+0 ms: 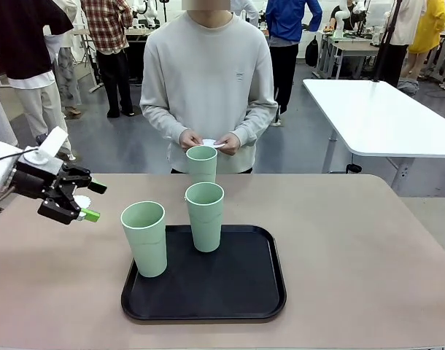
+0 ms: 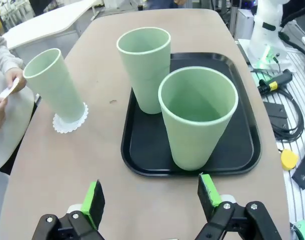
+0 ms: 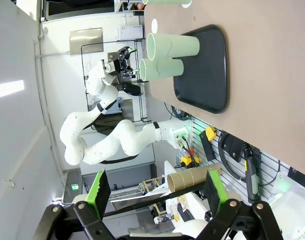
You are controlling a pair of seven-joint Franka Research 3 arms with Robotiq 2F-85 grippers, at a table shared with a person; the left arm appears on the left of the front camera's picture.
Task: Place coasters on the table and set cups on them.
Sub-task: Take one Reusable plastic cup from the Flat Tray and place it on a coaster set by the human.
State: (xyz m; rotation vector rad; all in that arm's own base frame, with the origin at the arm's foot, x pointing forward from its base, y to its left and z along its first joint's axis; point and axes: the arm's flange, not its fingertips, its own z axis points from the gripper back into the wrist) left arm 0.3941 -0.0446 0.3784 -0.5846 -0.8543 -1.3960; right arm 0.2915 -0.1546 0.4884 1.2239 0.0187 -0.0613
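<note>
Front view: three cups [image 1: 206, 216], one tray [image 1: 241, 292]

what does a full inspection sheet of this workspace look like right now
surface: table carries a black tray.
job's things: left tray cup and centre tray cup upright on the tray; far cup stands on a coaster on the table.
clutter: yellow object on the slotted panel beside the table.
end effectors: left end effector open, empty; right end effector open, empty.
cables: black cables on that panel.
surroundings: person across the table holds a white paper disc; white table behind.
</note>
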